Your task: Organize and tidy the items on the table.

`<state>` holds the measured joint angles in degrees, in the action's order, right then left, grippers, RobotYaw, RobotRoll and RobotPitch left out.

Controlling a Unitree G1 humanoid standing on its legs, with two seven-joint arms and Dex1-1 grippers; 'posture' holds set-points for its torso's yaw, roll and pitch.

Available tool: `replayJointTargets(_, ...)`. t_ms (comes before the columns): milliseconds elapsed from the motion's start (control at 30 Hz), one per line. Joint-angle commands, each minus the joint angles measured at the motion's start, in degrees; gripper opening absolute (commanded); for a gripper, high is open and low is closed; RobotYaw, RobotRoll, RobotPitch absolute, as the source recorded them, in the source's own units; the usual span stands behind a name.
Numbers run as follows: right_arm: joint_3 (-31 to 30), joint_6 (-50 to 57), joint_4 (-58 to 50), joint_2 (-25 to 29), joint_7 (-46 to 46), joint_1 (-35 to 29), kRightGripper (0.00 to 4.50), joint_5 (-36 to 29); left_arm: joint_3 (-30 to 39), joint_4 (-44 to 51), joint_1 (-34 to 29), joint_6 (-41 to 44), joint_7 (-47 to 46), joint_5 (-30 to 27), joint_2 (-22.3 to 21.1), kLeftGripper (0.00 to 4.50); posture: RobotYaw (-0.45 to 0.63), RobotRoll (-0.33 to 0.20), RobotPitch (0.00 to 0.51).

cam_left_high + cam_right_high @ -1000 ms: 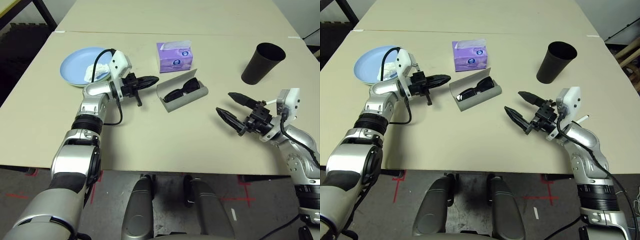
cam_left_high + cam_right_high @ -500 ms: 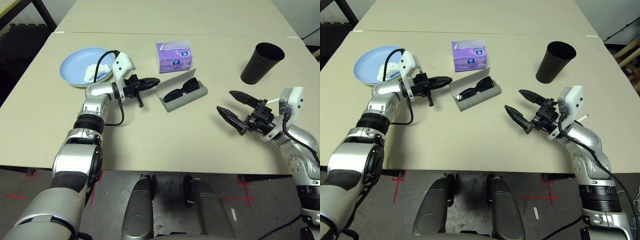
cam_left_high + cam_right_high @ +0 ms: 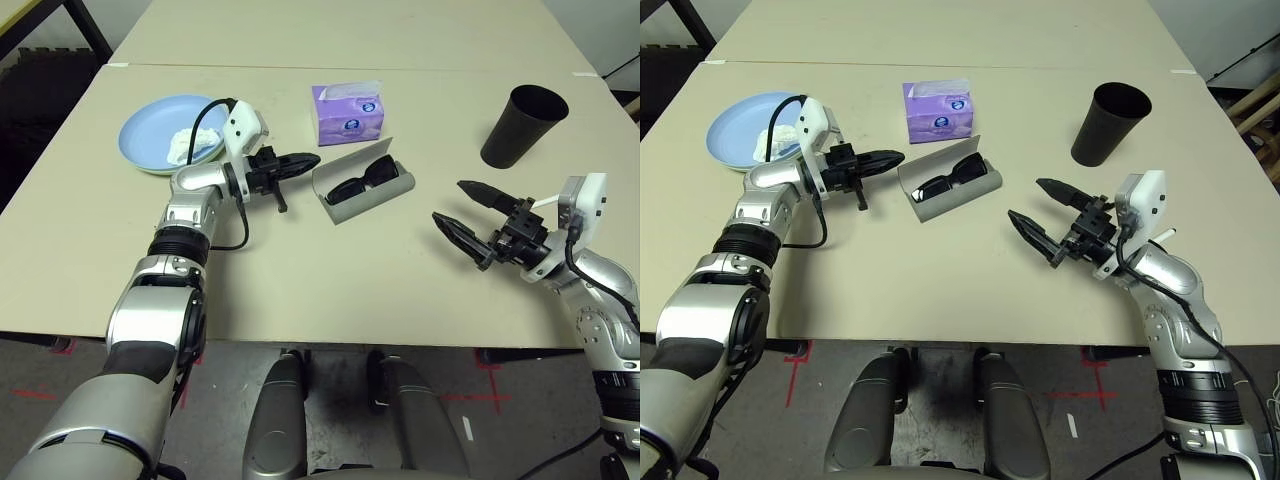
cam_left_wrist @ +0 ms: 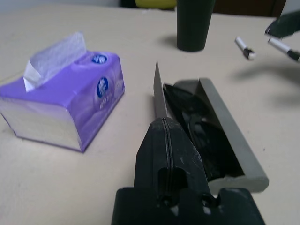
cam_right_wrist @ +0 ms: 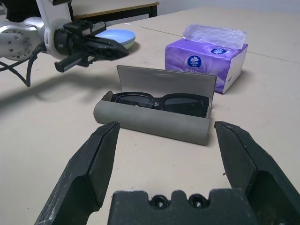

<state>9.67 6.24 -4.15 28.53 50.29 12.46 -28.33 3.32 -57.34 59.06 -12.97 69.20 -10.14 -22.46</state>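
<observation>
**Closing the glasses case comes next**

On the table (image 3: 300, 290), the grey glasses case (image 3: 365, 188) lies open in front of the purple tissue box (image 3: 349, 113), black sunglasses (image 3: 362, 177) already inside. The left gripper (image 3: 300, 161), fingers pressed together and empty, points at the raised lid's edge. The right gripper (image 3: 462, 213) waits spread wide, well apart. The likely next move is nudging the lid down without sliding the case.

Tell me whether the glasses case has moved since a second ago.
No. The glasses case lies just in front of the purple tissue box, as before.
</observation>
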Motion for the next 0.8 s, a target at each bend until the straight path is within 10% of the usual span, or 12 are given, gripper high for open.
replayJointTargets(33, -0.3, 0.7, -0.5, 0.6, 0.3, -0.3, 4.5, 0.0, -0.4, -0.5, 0.5, 0.6, -0.2, 0.4, 0.4, 0.02, 0.08, 0.0, 0.213)
replayJointTargets(800, -0.6, 1.8, -2.4, 1.0, 0.1, 0.2, 4.5, 0.6, -2.8, -6.1, 0.5, -2.7, -4.2, 5.2, 1.1, 0.02, 0.06, 0.0, 0.214)
